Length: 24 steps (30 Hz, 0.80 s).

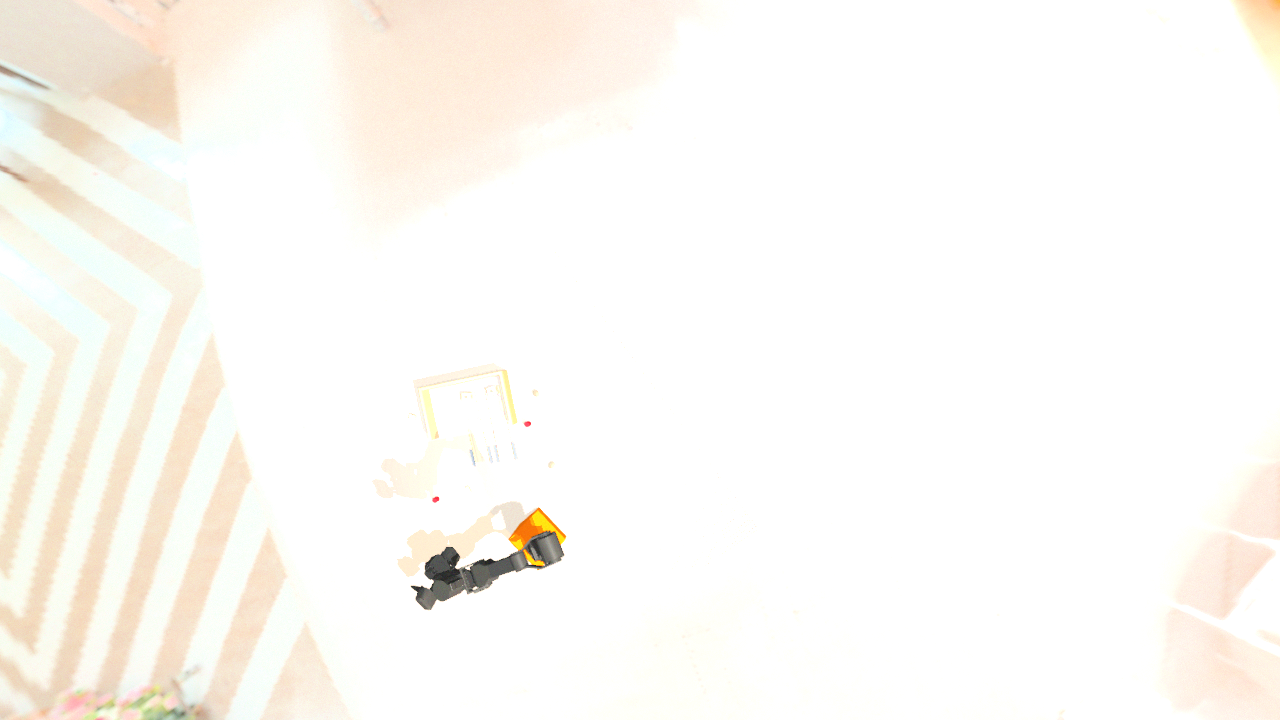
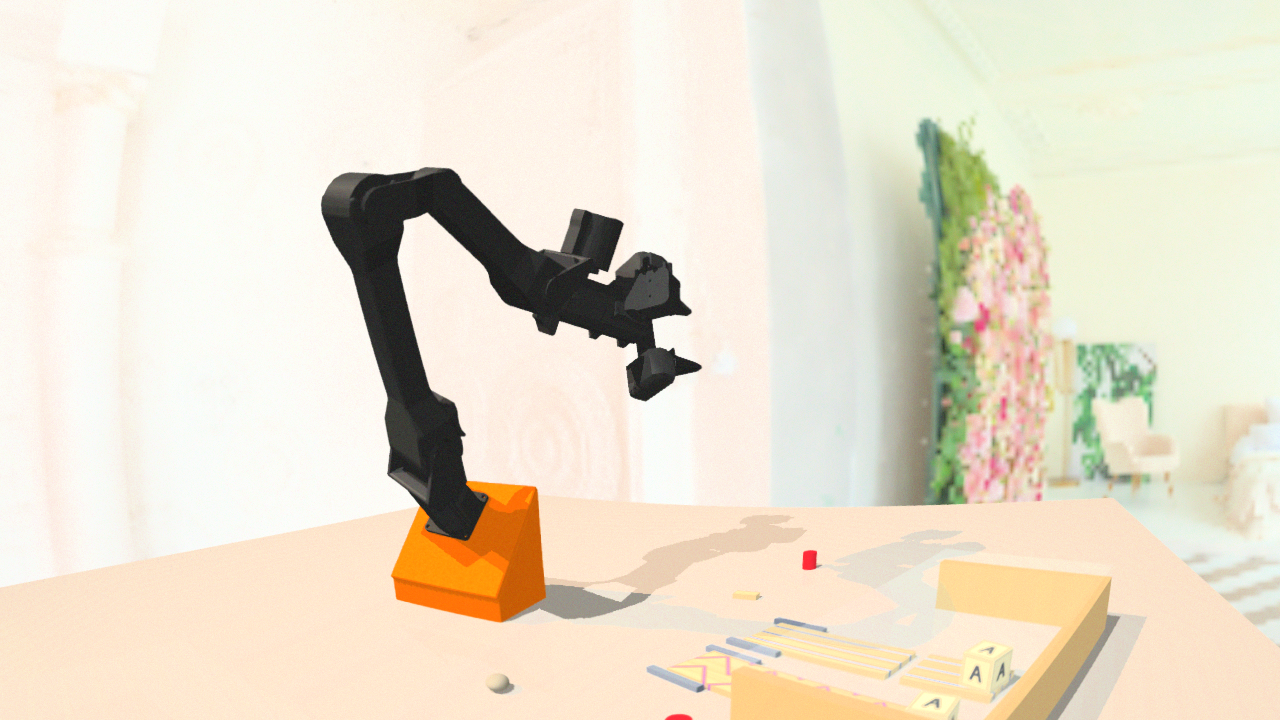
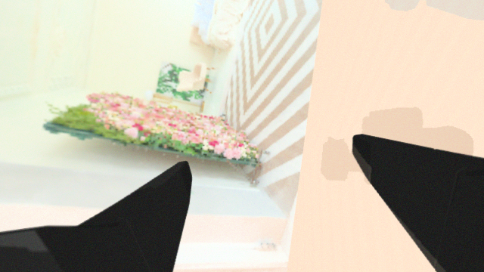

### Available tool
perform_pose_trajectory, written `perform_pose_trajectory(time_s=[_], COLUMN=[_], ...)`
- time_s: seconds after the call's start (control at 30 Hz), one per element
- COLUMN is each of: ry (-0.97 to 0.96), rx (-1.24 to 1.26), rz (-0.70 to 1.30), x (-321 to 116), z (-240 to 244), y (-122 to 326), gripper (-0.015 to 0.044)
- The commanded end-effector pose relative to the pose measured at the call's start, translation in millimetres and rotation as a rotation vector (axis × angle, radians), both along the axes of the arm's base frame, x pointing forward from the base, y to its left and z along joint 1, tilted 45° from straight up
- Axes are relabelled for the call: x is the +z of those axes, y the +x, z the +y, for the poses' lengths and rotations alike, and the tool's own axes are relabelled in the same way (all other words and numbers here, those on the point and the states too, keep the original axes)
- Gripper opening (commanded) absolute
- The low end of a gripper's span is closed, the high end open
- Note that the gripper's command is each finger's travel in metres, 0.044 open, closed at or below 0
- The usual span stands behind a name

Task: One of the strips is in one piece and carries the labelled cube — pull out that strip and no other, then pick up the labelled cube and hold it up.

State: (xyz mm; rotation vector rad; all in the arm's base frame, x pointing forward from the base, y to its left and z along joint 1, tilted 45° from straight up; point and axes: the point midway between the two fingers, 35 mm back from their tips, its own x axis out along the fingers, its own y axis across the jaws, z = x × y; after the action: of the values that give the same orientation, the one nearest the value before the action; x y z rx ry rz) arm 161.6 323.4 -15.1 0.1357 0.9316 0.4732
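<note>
The gripper (image 2: 666,344) is held high in the air, well apart from the table (image 2: 268,617). Its jaws are spread wide and nothing is held between them. In the wrist view, only the 2 black fingers are seen against the room and the table edge, so no strip is yet in sight there.

The strips (image 2: 832,651) are laid side by side on the table, near the bottom right of the exterior view. They run into a tan tray (image 2: 1020,591) with low walls. Grey end bars (image 2: 751,646) are seen at the near ends of the strips. Cubes marked with the letter A (image 2: 984,667) are seen sitting inside the tray, at the far ends of the strips. 1 strip has a pink and yellow zigzag pattern (image 2: 707,671). Which strip is whole cannot be told from here, because the strips are small and pale.

The step in hand is judged to be the reach toward the strips. To do it well, the gripper should be swung over and lowered slowly. The strips should be looked at closely first, so that a cut one is not picked. The grey bar of the whole strip should be grabbed. The small red pegs (image 2: 809,559) should not be bumped.
</note>
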Motion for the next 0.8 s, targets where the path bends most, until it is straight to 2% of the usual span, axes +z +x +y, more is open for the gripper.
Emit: perform_pose_trajectory(time_s=[0.0, 0.27, 0.5, 0.77], ry=[-0.115, -0.519, -0.973, -1.019], rx=[-0.042, -0.192, -0.347, -0.361], rz=[-0.190, -0.508, -0.584, -0.580], x=[25.8, 86.9, 136.9, 141.5], z=[-33.7, -136.6, -240.4, -250.4], y=[45.1, 119.6, 138.2, 137.7], gripper=[0.0400, 0.0400, 0.0400, 0.0400])
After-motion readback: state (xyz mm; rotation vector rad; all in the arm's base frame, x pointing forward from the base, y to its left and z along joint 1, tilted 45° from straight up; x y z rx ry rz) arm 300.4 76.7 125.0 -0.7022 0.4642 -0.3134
